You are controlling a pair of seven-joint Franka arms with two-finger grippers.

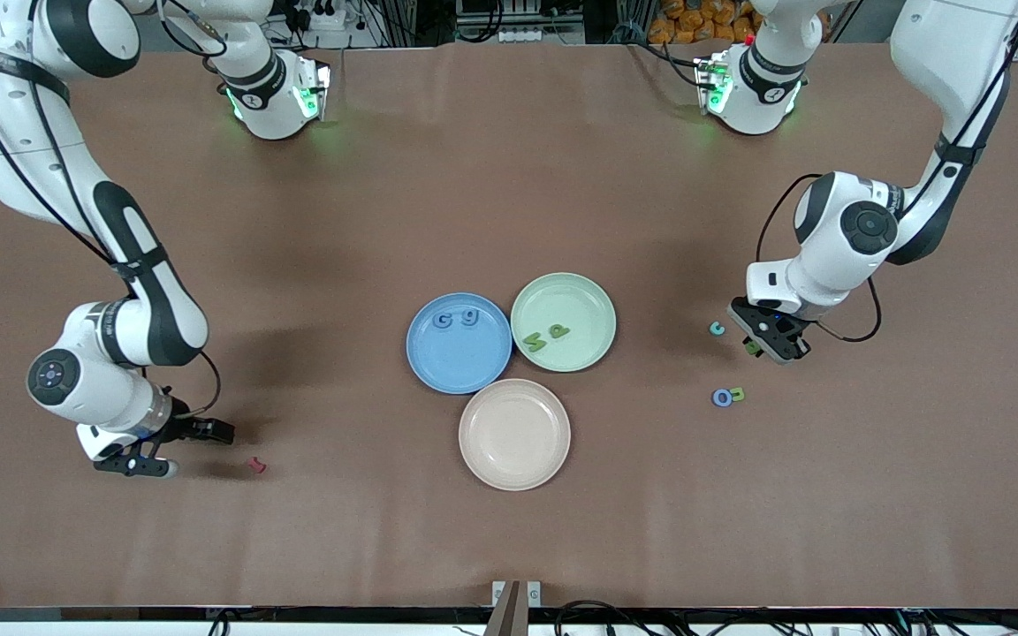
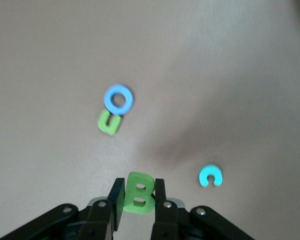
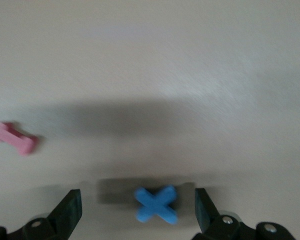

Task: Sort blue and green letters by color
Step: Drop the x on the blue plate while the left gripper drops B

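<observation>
Plates sit together mid-table: a blue plate (image 1: pixel 459 353) carrying two blue letters (image 1: pixel 458 319), a green plate (image 1: pixel 593 322) beside it toward the left arm's end carrying two green letters (image 1: pixel 546 336), and a pink plate (image 1: pixel 514 435) nearer the front camera than both; all three rims touch or nearly touch.

Toward the left arm's end of the table, the left gripper (image 1: pixel 757 346) (image 2: pixel 139 196) is raised over the cloth with its fingers pinched narrow on a green B (image 2: pixel 139 193) (image 1: pixel 752 348), which stands upright between the pads; the B does not touch the table. Just beside the gripper lies a light cyan C (image 1: pixel 717 329) (image 2: pixel 210 176); nearer the front camera a blue O (image 1: pixel 722 397) (image 2: pixel 119 99) lies touching a green U-like letter (image 1: pixel 738 394) (image 2: pixel 110 122).

Toward the right arm's end, the right gripper (image 1: pixel 164 449) (image 3: pixel 137 212) hangs close above the table with its fingers spread wide; a blue X (image 3: pixel 156 204) lies flat on the cloth between them (seen only in the right wrist view), touching neither finger. A small red piece (image 1: pixel 256 465) (image 3: pixel 14 138) lies near that gripper, apart from the X.
</observation>
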